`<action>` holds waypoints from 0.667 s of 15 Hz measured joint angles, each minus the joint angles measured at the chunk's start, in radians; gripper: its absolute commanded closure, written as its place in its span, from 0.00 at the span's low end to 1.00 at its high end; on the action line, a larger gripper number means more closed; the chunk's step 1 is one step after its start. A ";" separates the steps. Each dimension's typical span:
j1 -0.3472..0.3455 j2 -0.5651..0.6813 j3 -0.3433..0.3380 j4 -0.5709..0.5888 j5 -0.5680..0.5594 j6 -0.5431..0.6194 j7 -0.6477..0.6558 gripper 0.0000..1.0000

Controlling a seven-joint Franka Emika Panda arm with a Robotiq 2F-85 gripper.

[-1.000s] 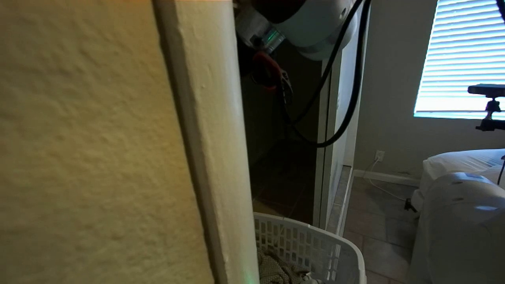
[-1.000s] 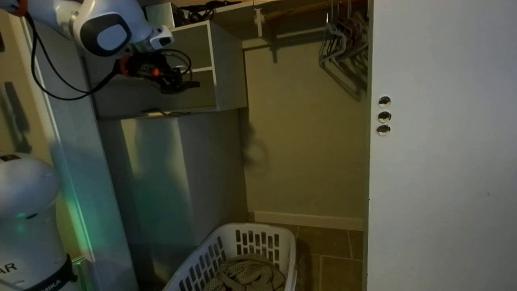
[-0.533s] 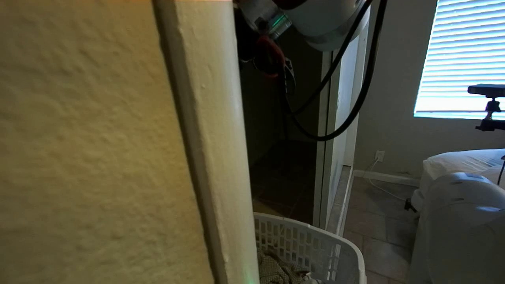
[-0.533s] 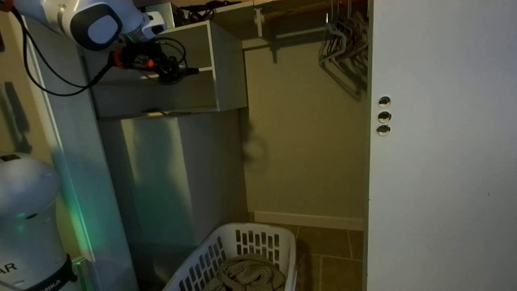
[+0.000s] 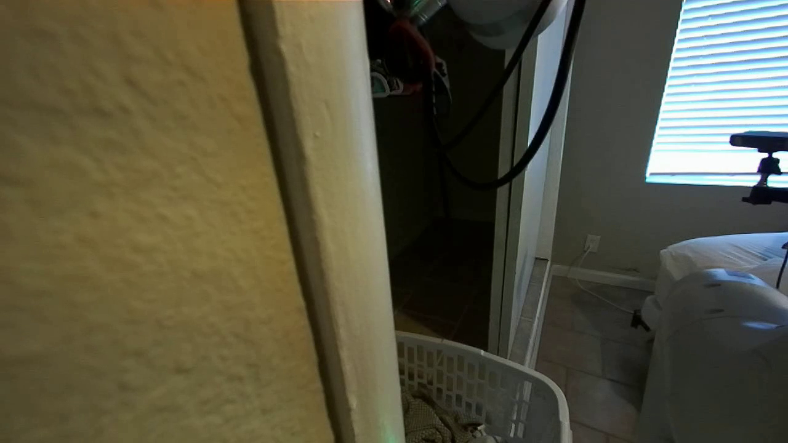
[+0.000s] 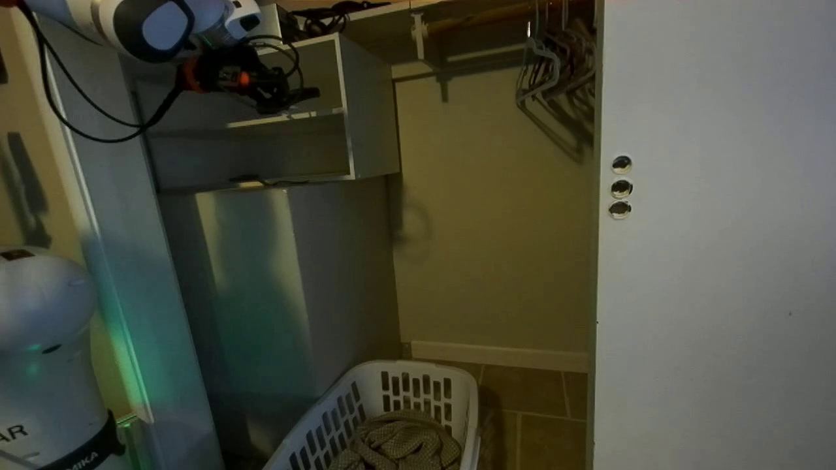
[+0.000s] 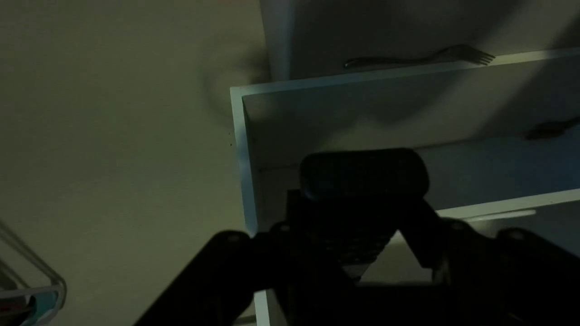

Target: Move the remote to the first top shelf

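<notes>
The black remote point(image 7: 364, 174) is held in my gripper point(image 7: 358, 210), its rounded end toward the shelves and its keys faintly visible between the fingers. The white shelf unit point(image 6: 372, 111) has an upper and a lower compartment, split by a middle shelf point(image 6: 287, 119). In an exterior view, my gripper point(image 6: 297, 98) stands at the height of the upper compartment, just above the middle shelf edge; whether it is inside cannot be told. The middle shelf edge also shows in the wrist view point(image 7: 512, 203), which looks upside down. In an exterior view the wall edge partly hides the gripper.
A fork point(image 7: 421, 59) lies along the unit's bottom edge. A thin white object point(image 7: 503, 216) lies by the middle shelf. A box point(image 6: 261, 25) and cables point(image 6: 323, 23) sit on top. Hangers point(image 6: 548, 72) hang to the side. A laundry basket point(image 6: 473, 391) stands below.
My gripper has risen with the remote, from in front of the lower compartment to the upper compartment's height. The middle shelf edge now shows below it. The hanging cable rose too.
</notes>
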 measured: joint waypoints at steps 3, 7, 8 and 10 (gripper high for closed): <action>0.005 0.055 0.002 0.063 -0.027 -0.009 0.000 0.69; 0.005 0.159 0.008 0.170 -0.065 -0.059 0.000 0.69; 0.005 0.187 0.009 0.201 -0.072 -0.073 0.000 0.69; 0.004 0.243 0.014 0.266 -0.083 -0.102 0.000 0.69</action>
